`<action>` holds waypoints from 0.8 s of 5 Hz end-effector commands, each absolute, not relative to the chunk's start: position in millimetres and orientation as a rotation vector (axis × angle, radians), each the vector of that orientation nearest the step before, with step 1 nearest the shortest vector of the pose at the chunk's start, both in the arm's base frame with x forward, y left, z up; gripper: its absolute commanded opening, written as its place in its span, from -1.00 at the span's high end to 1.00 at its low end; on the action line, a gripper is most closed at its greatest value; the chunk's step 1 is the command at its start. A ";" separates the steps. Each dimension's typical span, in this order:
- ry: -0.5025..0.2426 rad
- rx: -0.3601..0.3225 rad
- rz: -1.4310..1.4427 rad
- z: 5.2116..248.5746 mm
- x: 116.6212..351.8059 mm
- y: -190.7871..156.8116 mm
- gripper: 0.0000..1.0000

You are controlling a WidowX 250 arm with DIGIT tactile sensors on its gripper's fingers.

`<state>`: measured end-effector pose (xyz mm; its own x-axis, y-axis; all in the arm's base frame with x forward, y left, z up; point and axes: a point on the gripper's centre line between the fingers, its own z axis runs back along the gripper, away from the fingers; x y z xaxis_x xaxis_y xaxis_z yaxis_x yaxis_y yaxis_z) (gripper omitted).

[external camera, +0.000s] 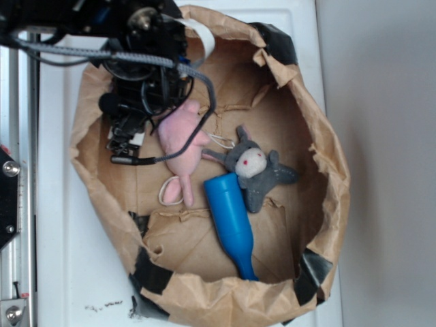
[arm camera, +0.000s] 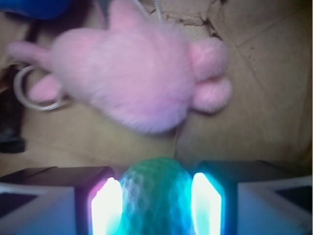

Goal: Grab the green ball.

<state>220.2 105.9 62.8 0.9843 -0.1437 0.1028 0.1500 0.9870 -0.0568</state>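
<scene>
white table point(external camera: 54, 231) under a crumpled brown paper bag point(external camera: 327, 163)

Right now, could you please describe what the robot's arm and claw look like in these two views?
In the exterior view the arm is black, with metal screws and a grey braided cable looped across it, plus thinner black wires. In the wrist view the claw shows two blocky fingers, dark on top and pale grey on the sides, whose inner pads glow white with pink and cyan edges.

White tabletop point(external camera: 58, 225), grey wall point(external camera: 388, 136) beside.
</scene>
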 end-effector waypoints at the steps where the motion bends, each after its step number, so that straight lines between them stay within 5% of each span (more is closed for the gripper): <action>1: -0.271 -0.104 -0.086 169.4 235.1 96.1 1.00; 4: -0.341 -0.139 -0.060 227.1 275.0 82.4 1.00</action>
<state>271.0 82.0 201.2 0.9591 -0.0269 0.2817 0.0733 0.9851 -0.1557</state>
